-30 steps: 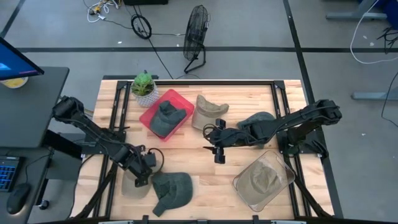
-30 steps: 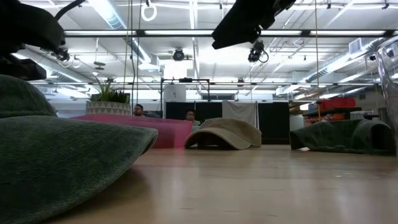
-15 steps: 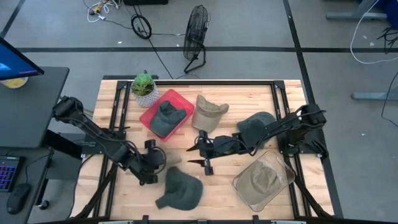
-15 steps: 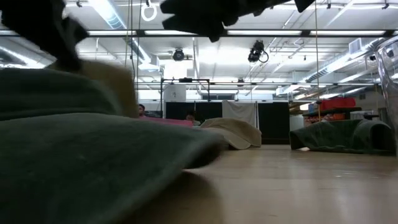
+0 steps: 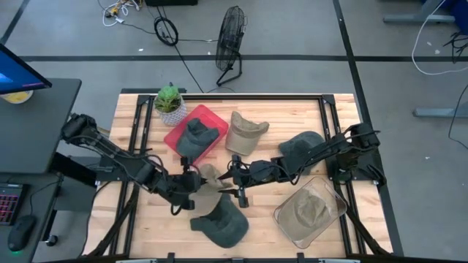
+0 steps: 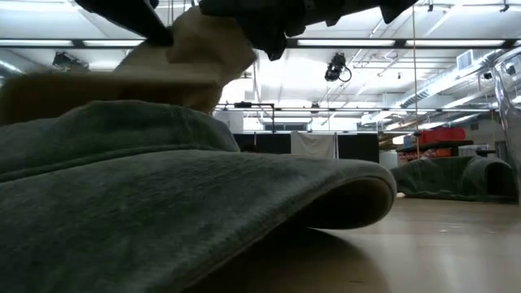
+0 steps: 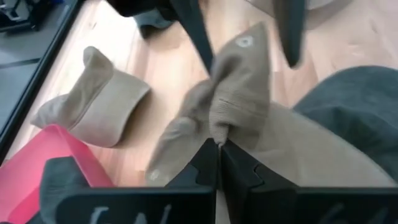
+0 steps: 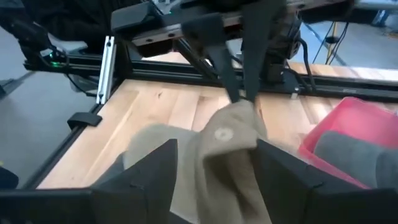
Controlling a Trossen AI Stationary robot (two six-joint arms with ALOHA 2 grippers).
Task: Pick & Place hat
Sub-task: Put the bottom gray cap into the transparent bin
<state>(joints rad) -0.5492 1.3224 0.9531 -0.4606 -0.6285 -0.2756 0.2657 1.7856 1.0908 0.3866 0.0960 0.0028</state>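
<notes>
My left gripper (image 5: 194, 180) is shut on a tan hat (image 5: 209, 175) and holds it up over the table's middle. My right gripper (image 5: 235, 180) is open. Its two fingers (image 7: 193, 28) stand on either side of the hat's button top (image 7: 244, 42); whether they touch it, I cannot tell. In the right wrist view the tan hat (image 8: 227, 146) sits between my right gripper's own fingers. A dark green hat (image 5: 223, 219) lies brim down on the table near its near edge and fills the low view (image 6: 163, 203). My left gripper pinches a bunched fold of the tan hat's crown (image 7: 217, 134) between its two shut fingers. It comes slanting down from the table's left. The hat is lifted off the table, and its button end points toward my right gripper.
A red bin (image 5: 208, 117) with a green hat, a potted plant (image 5: 169, 98) and a loose tan hat (image 5: 245, 131) are at the far side. Another green hat (image 5: 300, 145) lies at the right. A clear tub (image 5: 327, 215) with a tan hat stands near right.
My left gripper has gone toward the table's right and a little farther, carrying the tan hat up from beside the green hat. The green hat has slid toward the right along the near edge. My right gripper has moved left toward the tan hat.
</notes>
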